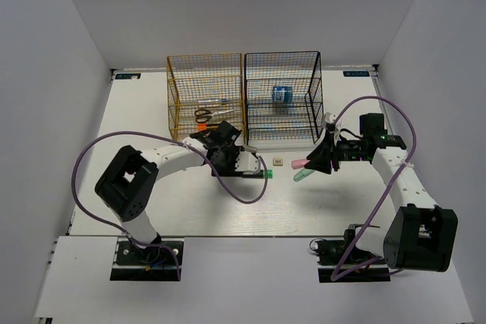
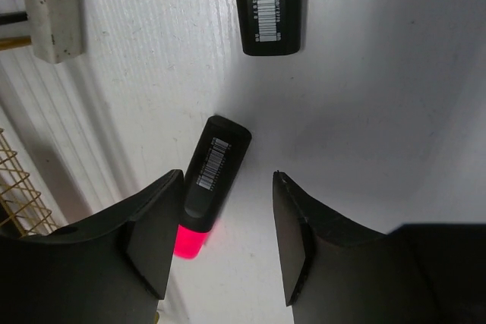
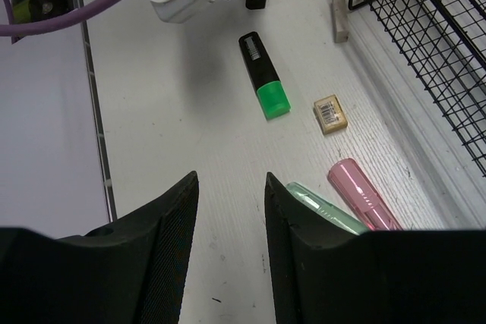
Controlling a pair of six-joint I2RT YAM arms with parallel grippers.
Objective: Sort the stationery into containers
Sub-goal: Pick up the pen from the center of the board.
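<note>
My left gripper (image 2: pixel 228 187) is open just above the table, over a black marker with a glowing pink-red end (image 2: pixel 209 180) that lies close to its left finger. A second black marker (image 2: pixel 269 5) lies beyond it. My right gripper (image 3: pixel 230 180) is open and empty above the table, with the mint piece (image 3: pixel 323 206) and pink piece (image 3: pixel 363 195) beside its right finger. A green-ended marker (image 3: pixel 262 73) and the beige cube (image 3: pixel 330 114) lie ahead of it. The yellow rack (image 1: pixel 205 96) holds scissors (image 1: pixel 209 114). The black rack (image 1: pixel 282 96) holds the blue roll (image 1: pixel 282 95).
A white oblong piece (image 3: pixel 339 14) lies near the black rack's front edge (image 3: pixel 425 20). The two racks stand side by side at the back of the table. My left gripper (image 1: pixel 244 158) and right gripper (image 1: pixel 313 163) face each other across the loose items.
</note>
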